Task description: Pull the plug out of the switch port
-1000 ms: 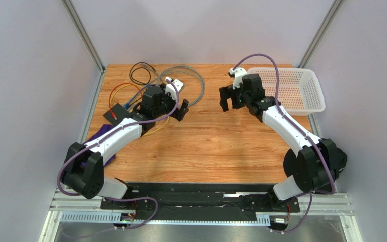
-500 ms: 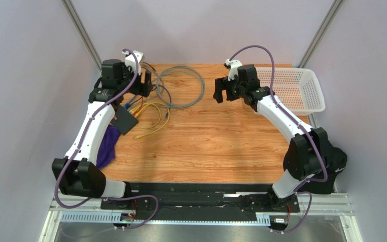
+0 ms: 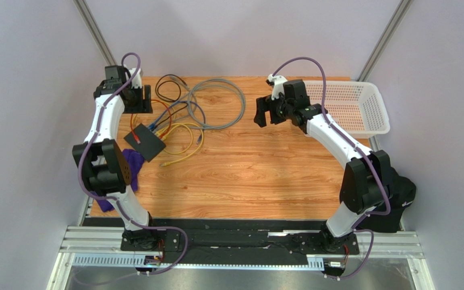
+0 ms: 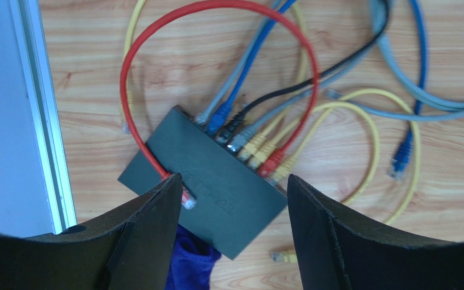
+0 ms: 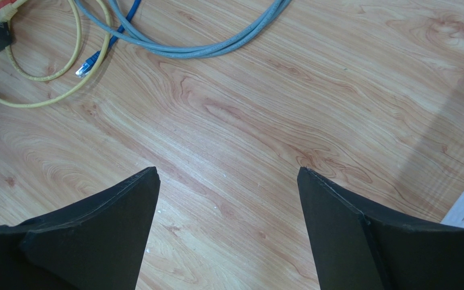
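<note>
Switch [image 4: 207,184] directly beneath left gripper [image 4: 234,180]

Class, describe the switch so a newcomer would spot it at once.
On the left of the wooden table, coloured cables tangle. The switch lies at their near end, beside a purple cloth. It alone is a flat black box with plugs along one edge.

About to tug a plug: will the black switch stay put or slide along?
Likely slides: the switch looks thin and light, lying flat on the smooth wooden table. Its plugged cables look floppy, so they probably won't anchor it.
</note>
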